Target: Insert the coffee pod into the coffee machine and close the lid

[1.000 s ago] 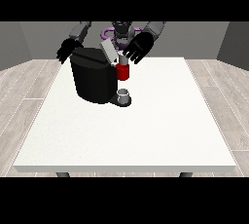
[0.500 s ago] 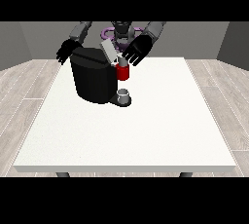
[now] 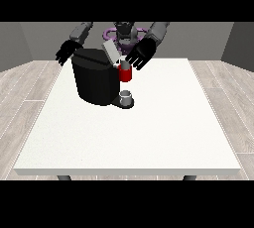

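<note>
A black coffee machine (image 3: 95,79) stands on the white table (image 3: 149,133) at the back left. Its grey lid (image 3: 111,52) is tilted up above the red brew head (image 3: 126,74). A small grey cup (image 3: 127,97) sits on the machine's drip base. The hand at the view's right (image 3: 140,55) hovers with spread fingers just right of the raised lid, above the red part. The hand at the view's left (image 3: 66,52) hangs with spread fingers behind the machine's far left corner. A grey pod shows at the fingers of the hand at the view's right, partly lowered into the red brew head.
The robot's torso (image 3: 125,34) stands behind the table's far edge. Wide bare tabletop stretches in front of and to the right of the machine. A wooden floor surrounds the table.
The hand at the view's right has shifted slightly down and left toward the raised lid. The lid and the other hand look unchanged.
</note>
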